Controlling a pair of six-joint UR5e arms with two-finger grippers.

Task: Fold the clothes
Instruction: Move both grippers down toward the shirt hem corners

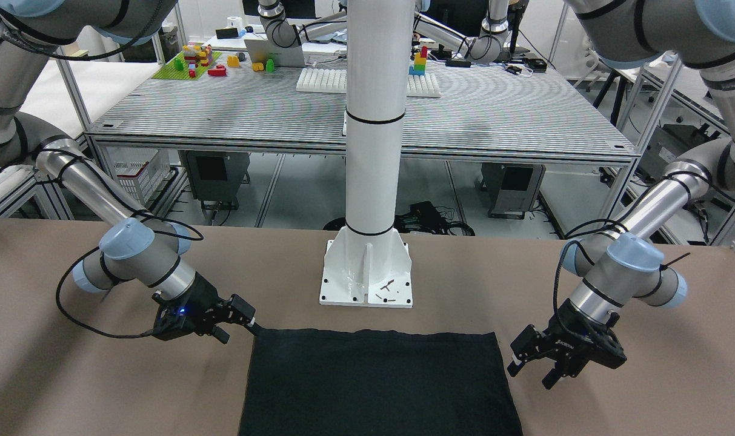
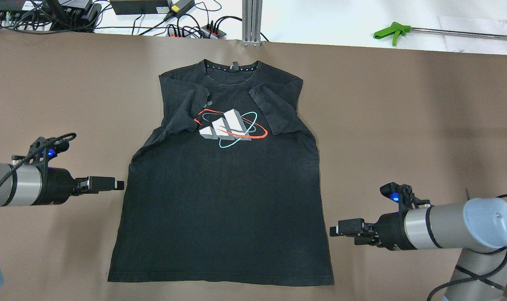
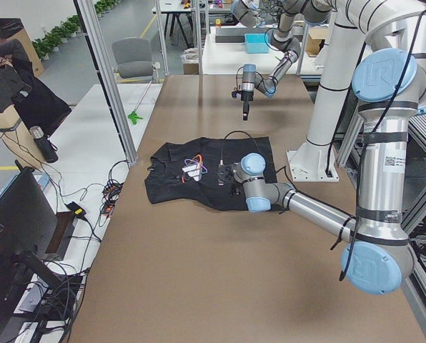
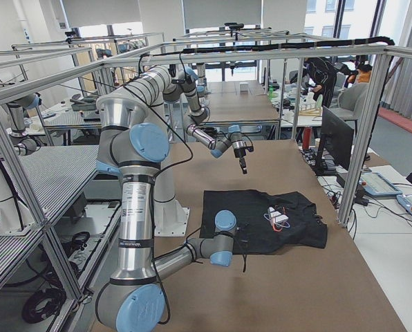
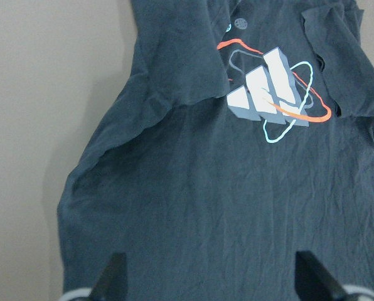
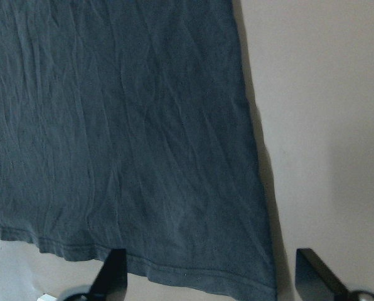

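Observation:
The clothes are one black T-shirt lying flat on the brown table, collar away from me, both sleeves folded in over the chest. A white, red and teal logo shows between the sleeves. My left gripper hovers open just off the shirt's left side edge; in the left wrist view its fingers stand wide apart over the body of the shirt. My right gripper is open beside the right side edge near the hem; in the right wrist view the hem corner shows between its spread fingers. Neither holds fabric.
The white column base stands just behind the hem. Beyond the table's far edge lie a green-handled tool and power strips with cables. Bare brown table surface lies on both sides of the shirt.

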